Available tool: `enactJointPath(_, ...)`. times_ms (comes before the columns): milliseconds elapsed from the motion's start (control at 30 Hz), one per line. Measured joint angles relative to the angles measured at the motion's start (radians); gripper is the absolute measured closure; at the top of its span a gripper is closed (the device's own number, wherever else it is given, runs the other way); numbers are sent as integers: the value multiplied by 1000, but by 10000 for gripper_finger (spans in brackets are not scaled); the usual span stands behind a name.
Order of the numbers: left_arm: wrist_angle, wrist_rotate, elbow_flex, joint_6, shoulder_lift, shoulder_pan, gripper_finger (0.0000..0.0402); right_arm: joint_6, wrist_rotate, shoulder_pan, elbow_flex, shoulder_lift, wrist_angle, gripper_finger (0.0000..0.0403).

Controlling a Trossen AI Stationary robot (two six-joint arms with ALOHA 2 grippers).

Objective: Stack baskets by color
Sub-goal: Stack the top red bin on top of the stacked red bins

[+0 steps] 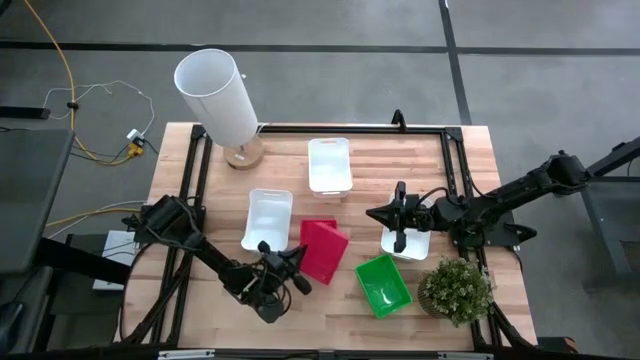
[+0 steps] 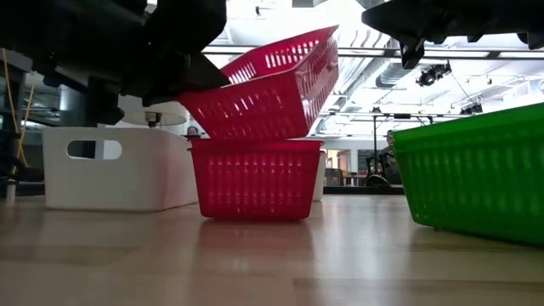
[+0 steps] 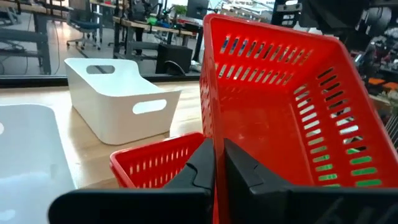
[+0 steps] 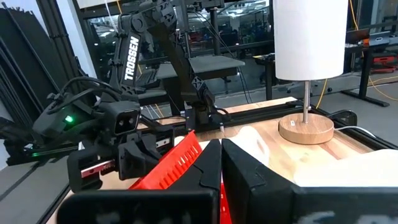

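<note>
**Left claw held a red basket tilted over a second red one**

Nearest the front edge of the table [image 1: 470,150], the left claw [image 1: 285,268] was clenched on the rim of a red basket [image 2: 272,85], with the thin wall pinched between its fingers [image 3: 202,168]. This basket hung tilted, its low end toward the claw and its open side turned up and toward the claw. Directly under it stood the lower red basket [image 2: 255,178], upright on the table. The held one seemed to touch its rim only at one side and was not nested. I judged that the coming move depended on this: the held basket had to be levelled and its long axis matched to the one below before lowering.

To the right lay a green basket [image 1: 383,284]. Farther back, the right claw [image 1: 401,232] was closed and empty, hovering over a white basket [image 1: 408,243], well apart from the red pair. Two more white baskets [image 1: 268,218] stood behind.
</note>
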Motion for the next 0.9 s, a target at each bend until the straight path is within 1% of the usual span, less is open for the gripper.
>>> enactJointPath(100,4,-14,0,18,0,-10,401,0,0,0,0,0,0,403)
enactJointPath(167,3,-42,0,46,-8,-18,401,0,0,0,0,0,0,403)
enactJointPath(300,4,-73,0,108,-52,-34,401,0,0,0,0,0,0,403)
enactJointPath(400,6,-76,0,222,-116,-43,401,0,0,0,0,0,0,403)
enactJointPath(567,-5,-79,1,527,-267,-55,401,0,0,0,0,0,0,403)
enactJointPath(633,-16,-72,-7,595,-331,-55,401,0,0,0,0,0,0,403)
enactJointPath(667,-29,-53,-11,620,-363,-52,401,0,0,0,0,0,0,403)
enactJointPath(700,-57,-8,-11,658,-392,-47,401,0,0,0,0,0,0,403)
enactJointPath(800,-158,169,-12,798,-467,-30,401,0,0,0,0,0,0,403)
enactJointPath(900,-200,306,-12,922,-544,9,401,0,0,0,0,0,0,403)
